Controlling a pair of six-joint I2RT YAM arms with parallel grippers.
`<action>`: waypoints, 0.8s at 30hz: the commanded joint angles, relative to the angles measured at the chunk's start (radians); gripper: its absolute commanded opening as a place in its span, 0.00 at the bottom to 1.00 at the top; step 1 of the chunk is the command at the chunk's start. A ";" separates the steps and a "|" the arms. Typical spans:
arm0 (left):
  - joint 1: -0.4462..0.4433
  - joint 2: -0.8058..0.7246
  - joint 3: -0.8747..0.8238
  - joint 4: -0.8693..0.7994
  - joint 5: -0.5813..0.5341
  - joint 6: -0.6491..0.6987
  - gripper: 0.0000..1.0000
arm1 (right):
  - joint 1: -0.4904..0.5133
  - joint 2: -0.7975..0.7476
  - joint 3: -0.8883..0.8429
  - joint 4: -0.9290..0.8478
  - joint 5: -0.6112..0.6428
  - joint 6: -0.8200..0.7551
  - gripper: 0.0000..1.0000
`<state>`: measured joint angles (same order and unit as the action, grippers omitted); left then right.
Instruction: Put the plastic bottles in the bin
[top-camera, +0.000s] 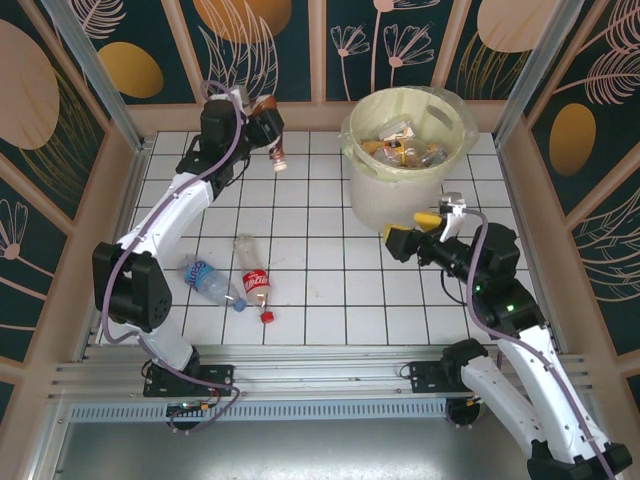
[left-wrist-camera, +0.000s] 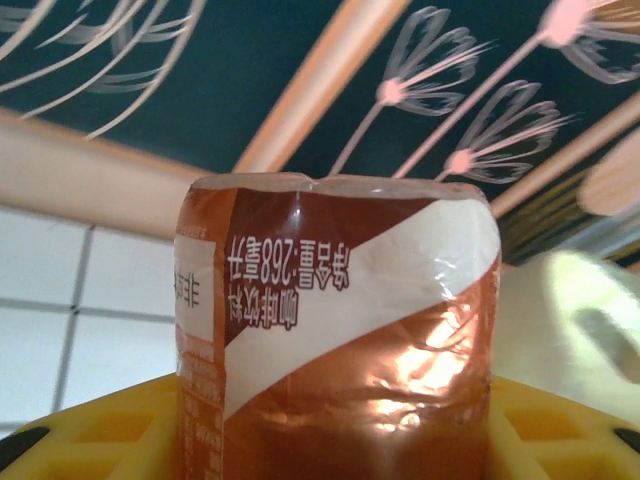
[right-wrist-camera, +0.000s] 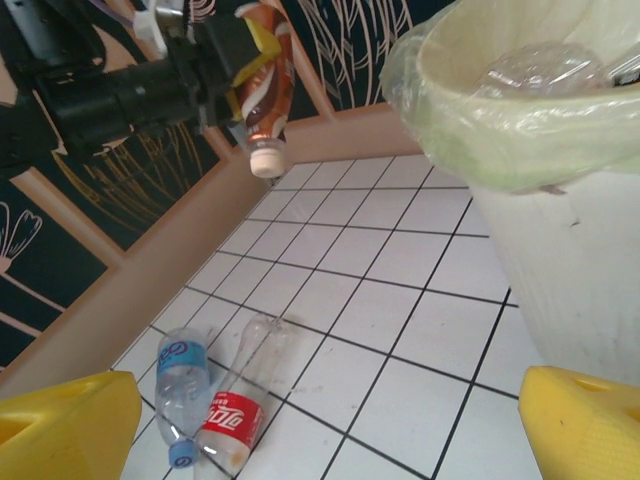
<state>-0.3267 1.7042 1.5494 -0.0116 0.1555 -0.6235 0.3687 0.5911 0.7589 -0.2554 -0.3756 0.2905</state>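
Left arm was stretched to the upper left, left gripper (top-camera: 262, 118) clamped on a brown-label bottle (top-camera: 276, 148) hanging cap-down; right gripper (top-camera: 410, 232) gaped wide beside the bin (top-camera: 385, 200), right of centre

Bin (top-camera: 380, 205) far right, several bottles (top-camera: 402, 150) in it – cola bottle (top-camera: 256, 285) near left, beside another bottle (top-camera: 208, 278).
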 joint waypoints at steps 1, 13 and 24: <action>-0.015 -0.005 0.093 0.008 0.066 0.058 0.53 | 0.008 -0.031 0.028 -0.010 0.060 -0.004 0.98; -0.111 0.224 0.484 -0.089 0.132 0.137 0.51 | 0.008 -0.081 0.037 -0.055 0.114 -0.011 0.98; -0.175 0.430 0.816 -0.135 0.202 0.220 0.52 | 0.007 -0.113 0.034 -0.074 0.165 -0.019 0.98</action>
<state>-0.5026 2.1036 2.2990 -0.1543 0.3119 -0.4332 0.3687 0.4950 0.7635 -0.3149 -0.2428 0.2863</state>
